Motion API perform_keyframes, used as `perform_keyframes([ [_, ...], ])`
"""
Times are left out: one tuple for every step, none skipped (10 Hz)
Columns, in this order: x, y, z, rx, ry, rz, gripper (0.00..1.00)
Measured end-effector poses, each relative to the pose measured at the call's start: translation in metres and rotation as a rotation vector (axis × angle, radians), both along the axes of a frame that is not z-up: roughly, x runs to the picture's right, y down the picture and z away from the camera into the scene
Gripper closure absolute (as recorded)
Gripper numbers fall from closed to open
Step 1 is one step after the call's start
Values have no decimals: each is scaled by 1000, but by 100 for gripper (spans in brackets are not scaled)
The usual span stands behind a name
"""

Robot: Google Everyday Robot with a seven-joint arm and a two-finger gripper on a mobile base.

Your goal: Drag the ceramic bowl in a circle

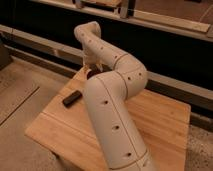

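1. No writing, label, brand, number or sign can be read anywhere in the scene.
2. The gripper (94, 65), fingers spread, hangs at the far edge of the wooden table (160, 125), just above the ceramic bowl (93, 74); no legible marking shows on or around the claw.

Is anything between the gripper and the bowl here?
Nothing visible does. The gripper hangs open just above the bowl near the table's far edge. The black block lies apart, nearer the camera.
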State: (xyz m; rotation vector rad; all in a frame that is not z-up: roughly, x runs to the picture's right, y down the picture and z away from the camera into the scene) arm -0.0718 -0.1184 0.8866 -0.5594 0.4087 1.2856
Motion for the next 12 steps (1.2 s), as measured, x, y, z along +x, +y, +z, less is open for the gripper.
perform_keyframes([
  [-7, -1, -2, -6, -44, 21, 35],
  [-13, 4, -4, -26, -62, 46, 35],
  [-16, 11, -5, -48, -61, 57, 35],
  [-23, 21, -7, -76, -54, 63, 35],
  [-27, 28, -7, -92, -48, 58, 35],
  [-30, 35, -7, -109, -42, 49, 35],
  [-31, 44, -5, -127, -35, 37, 35],
  [-29, 54, 0, -151, -22, 26, 35],
  [-24, 61, 6, -169, -5, 24, 35],
  [-19, 66, 10, -185, 10, 28, 35],
  [-11, 73, 19, -209, 31, 37, 35],
  [-6, 76, 23, -220, 42, 40, 38],
])
